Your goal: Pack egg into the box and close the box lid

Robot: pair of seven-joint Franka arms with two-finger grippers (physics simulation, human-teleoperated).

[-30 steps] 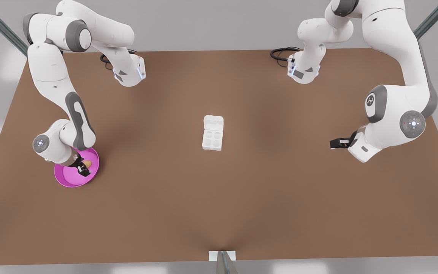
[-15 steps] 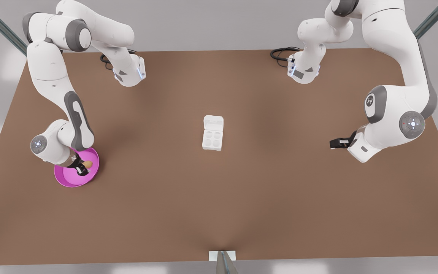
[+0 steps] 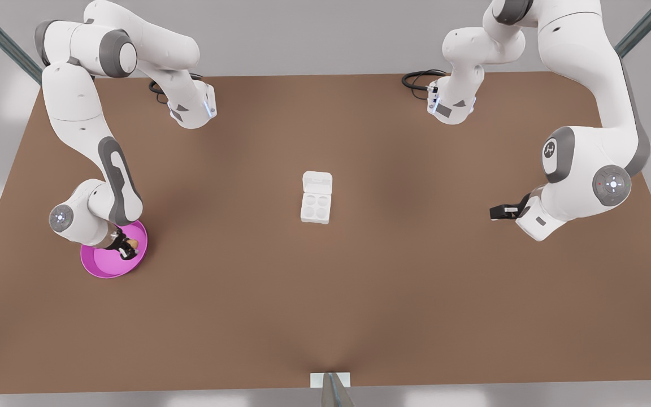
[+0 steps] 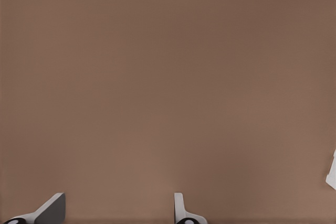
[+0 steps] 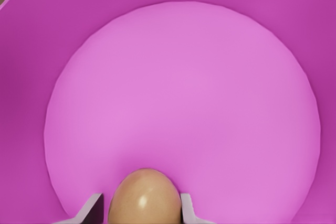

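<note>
Resting in the pink dish (image 5: 173,72), the egg (image 5: 144,196) sits between the right tool's (image 3: 127,247) fingers, seemingly touching them; a smooth shell could slip during lifting. The carton (image 3: 315,206) lies open mid-counter (image 3: 325,294). The left tool (image 3: 498,212) waits, spread open.

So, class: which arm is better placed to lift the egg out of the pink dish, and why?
The right. The right gripper is down in the pink dish with the egg between its fingers. The left gripper waits open over bare table, far from it.
</note>
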